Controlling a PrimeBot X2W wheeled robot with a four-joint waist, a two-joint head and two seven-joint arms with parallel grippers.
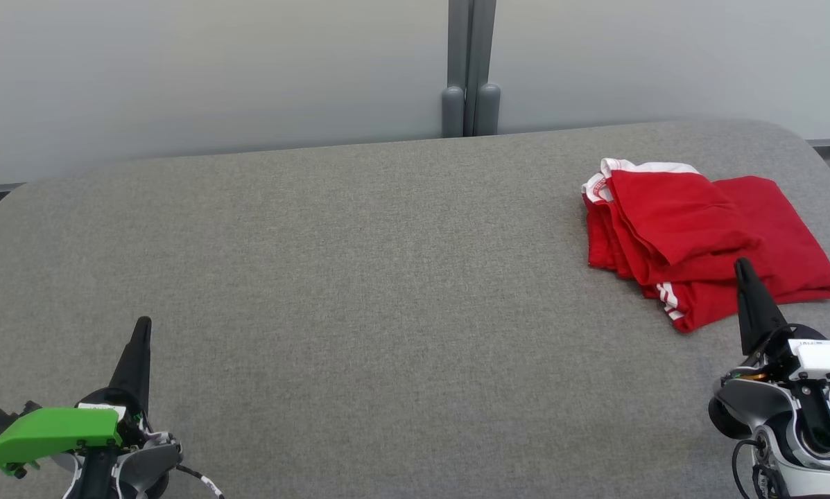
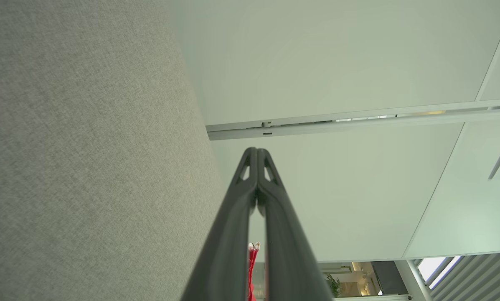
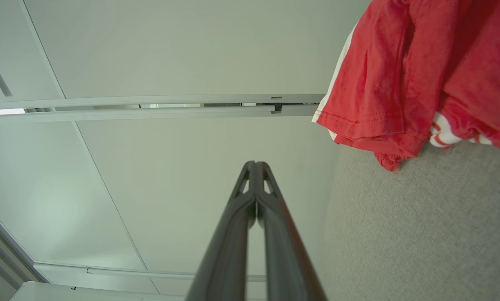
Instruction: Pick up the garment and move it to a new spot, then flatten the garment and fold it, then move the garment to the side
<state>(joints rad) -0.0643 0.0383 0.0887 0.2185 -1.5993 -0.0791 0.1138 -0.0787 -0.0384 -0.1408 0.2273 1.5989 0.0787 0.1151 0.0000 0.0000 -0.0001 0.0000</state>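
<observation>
- garment (image 1: pixel 692 229) is a red thing with white trim, folded into a loose stack, sitting on the far right part of the table (image 1: pixel 359 263)
- some white-striped edges poke out at its near side and its far left corner
- the table is covered in grey fabric with rounded corners
- right gripper (image 1: pixel 740 265) is at the garment's near edge, fingers pressed together with nothing between them. From its own wrist camera the cloth (image 3: pixel 400 75) sits off to one side, clear of the fingertips (image 3: pixel 255 165)
- left gripper (image 1: pixel 143 324) is way over at the near left, well apart from the garment, also pinched together and holding nothing
- there's a green cover (image 1: pixel 54 433) on the left wrist
- pale wall panels (image 1: pixel 213 69) run behind the table, with a grey post (image 1: pixel 470 69) between them
</observation>
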